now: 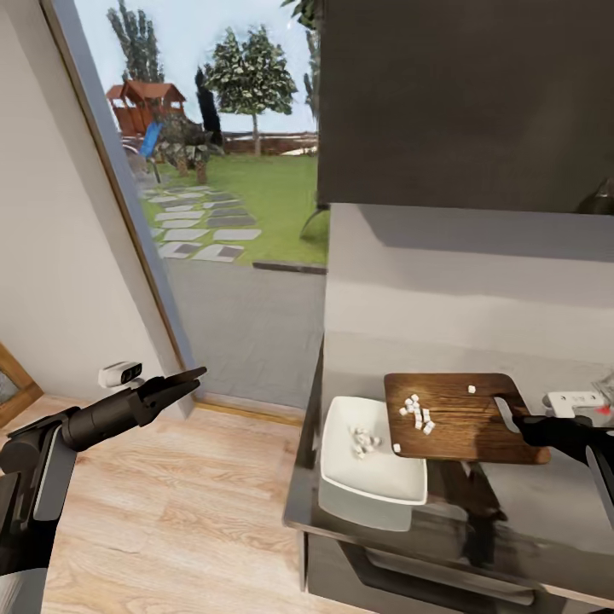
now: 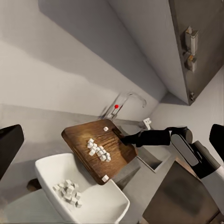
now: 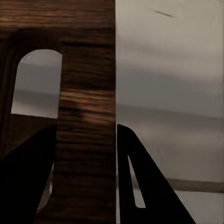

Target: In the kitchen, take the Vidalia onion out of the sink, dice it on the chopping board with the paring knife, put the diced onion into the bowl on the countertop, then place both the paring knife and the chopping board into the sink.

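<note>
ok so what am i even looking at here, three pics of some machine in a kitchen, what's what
It is a simulated two-armed kitchen robot.

The large picture comes from a camera on its head, looking down over both arms. The other two come from cameras near each arm's pincer.

In the head view, the left pincer hangs over the wooden floor, holding nothing, its fingers wide apart.

The right pincer grips the handle end of the chopping board, which is raised above the countertop with one end over the white bowl. In the right wrist view, the board's edge sits between the two dark fingers.

White diced onion pieces lie on the board, and more are already in the bowl.

The left wrist view shows the same scene, plus the tap with its red knob.
</note>
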`<state>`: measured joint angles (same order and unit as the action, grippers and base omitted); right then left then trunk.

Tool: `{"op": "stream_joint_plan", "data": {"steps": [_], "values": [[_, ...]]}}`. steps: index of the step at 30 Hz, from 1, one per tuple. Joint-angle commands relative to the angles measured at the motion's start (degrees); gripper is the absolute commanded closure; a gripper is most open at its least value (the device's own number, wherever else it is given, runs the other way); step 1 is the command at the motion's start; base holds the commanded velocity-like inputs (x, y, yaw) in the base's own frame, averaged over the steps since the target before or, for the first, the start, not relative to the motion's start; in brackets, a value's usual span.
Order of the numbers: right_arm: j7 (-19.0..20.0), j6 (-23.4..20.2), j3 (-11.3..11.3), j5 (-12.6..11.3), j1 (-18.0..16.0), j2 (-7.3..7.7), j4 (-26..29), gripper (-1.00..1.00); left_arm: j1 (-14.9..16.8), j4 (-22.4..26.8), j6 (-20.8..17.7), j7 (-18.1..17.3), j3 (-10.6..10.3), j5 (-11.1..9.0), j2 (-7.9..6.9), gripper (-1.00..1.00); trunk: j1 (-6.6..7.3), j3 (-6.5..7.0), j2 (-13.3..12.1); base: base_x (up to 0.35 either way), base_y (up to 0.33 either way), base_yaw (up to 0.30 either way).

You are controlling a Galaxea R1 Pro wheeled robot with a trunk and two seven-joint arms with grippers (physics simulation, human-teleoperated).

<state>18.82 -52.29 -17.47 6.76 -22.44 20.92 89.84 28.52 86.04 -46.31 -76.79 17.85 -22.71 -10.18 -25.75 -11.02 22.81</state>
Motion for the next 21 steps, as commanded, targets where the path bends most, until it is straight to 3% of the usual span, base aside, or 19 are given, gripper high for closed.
{"op": "stream_joint_plan", "data": {"steps": [1, 12, 16, 21], "values": [[0.5, -0.2, 0.0, 0.4, -0.1, 0.00, 0.1, 1.00, 0.0, 0.0, -0.6, -0.1, 0.0, -0.2, -0.01, -1.00, -0.03, -0.12, 0.1, 0.000, 0.235, 0.000], [0.5, -0.2, 0.0, 0.7, -0.1, 0.00, 0.1, 1.00, 0.0, 0.0, -0.6, -0.1, 0.1, -0.2, -0.01, -1.00, -0.03, -0.12, 0.1, 0.000, 0.273, 0.000], [0.5, -0.2, 0.0, 0.7, -0.1, 0.00, 0.1, 1.00, 0.0, 0.0, -0.6, -0.1, 0.0, -0.2, -0.01, -1.00, -0.03, -0.12, 0.1, 0.000, 0.022, 0.000], [0.5, -0.2, 0.0, 0.7, -0.1, 0.00, 0.1, 1.00, 0.0, 0.0, -0.6, -0.1, 0.1, -0.2, -0.01, -1.00, -0.03, -0.12, 0.1, 0.000, -0.217, 0.000]]}}
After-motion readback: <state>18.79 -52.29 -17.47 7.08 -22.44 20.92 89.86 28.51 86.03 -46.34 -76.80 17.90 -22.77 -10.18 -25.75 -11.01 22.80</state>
